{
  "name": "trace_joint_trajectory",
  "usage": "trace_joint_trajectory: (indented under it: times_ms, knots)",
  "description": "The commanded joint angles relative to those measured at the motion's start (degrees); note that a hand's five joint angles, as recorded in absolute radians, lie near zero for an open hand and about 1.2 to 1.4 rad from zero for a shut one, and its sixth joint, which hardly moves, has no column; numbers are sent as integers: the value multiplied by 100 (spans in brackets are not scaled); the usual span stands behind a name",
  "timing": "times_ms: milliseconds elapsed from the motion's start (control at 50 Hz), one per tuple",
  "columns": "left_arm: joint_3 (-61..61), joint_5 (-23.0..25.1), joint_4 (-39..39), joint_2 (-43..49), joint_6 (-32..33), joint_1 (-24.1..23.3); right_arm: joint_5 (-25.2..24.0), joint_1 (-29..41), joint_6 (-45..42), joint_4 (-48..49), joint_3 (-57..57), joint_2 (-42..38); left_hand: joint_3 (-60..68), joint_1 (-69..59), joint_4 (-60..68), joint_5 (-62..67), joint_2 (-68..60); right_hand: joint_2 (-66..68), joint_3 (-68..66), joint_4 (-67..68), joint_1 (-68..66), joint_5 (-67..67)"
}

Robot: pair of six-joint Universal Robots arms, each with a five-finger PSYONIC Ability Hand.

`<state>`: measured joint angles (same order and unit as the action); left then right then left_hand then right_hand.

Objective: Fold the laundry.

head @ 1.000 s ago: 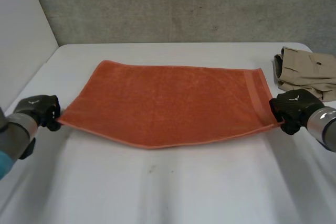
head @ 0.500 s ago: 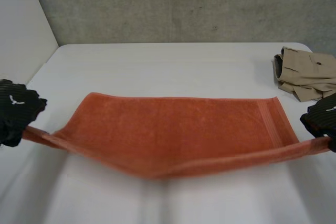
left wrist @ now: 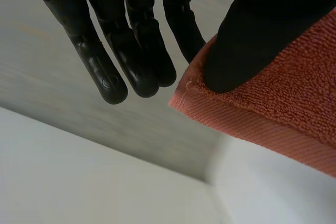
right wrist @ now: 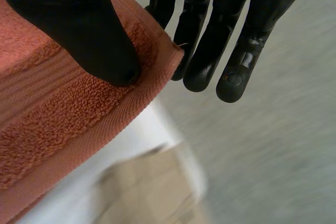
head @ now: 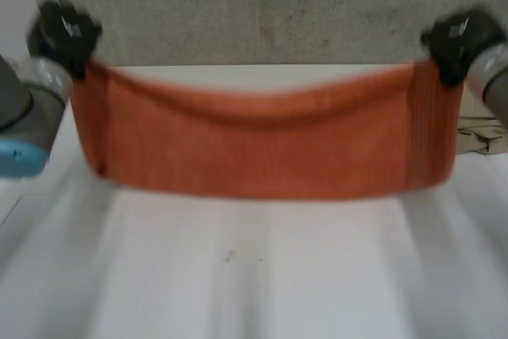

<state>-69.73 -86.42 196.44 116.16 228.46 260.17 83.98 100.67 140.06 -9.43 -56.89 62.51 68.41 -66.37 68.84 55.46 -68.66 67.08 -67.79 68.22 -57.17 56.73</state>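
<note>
An orange towel (head: 262, 144) hangs in the air above the white table (head: 254, 275), stretched between both hands and sagging in the middle. My left hand (head: 63, 33) pinches its upper left corner; in the left wrist view the thumb (left wrist: 252, 40) presses the towel corner (left wrist: 273, 108) against the fingers. My right hand (head: 456, 37) pinches the upper right corner, near the towel's striped band; the right wrist view shows the thumb (right wrist: 89, 35) clamped on the towel's corner (right wrist: 79, 108).
A folded beige garment (head: 480, 129) lies on the table at the far right, partly behind the towel, and also below the right hand (right wrist: 152, 192). A grey wall rises behind the table.
Both hands have lifted the towel's near corners up off the table and away from me; the towel now hangs raised where it lay flat a second ago.
</note>
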Motion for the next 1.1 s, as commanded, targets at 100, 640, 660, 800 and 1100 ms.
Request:
trace_joint_trajectory:
  times_ms: [100,640,660,800,1100]
  knots:
    - [1234,-323,2126,-436,-882,-142,330,84,856,2217,1470,130,1159,-1363,1116,1454,-1134,1292,-1221,1178,-2283,1327]
    - [-2167,-60,2091,425,-1067,-28,-250,243,128,981,-902,-995,1159,-1363,1116,1454,-1134,1292,-1221,1178,-2283,1327]
    - [-2246,-60,2074,407,-1058,-37,-259,243,92,839,-937,-969,1159,-1363,1116,1454,-1134,1292,-1221,1178,-2283,1327]
    - [-3045,177,1329,-821,-611,340,-268,156,-145,-355,-1516,-190,1159,-1363,1116,1454,-1134,1292,-1221,1178,-2283,1327]
    - [-3679,1153,-3727,-2625,1341,912,-347,-768,-2273,-2643,-3222,1729,1159,-1363,1116,1454,-1134,1292,-1221,1178,-2283,1327]
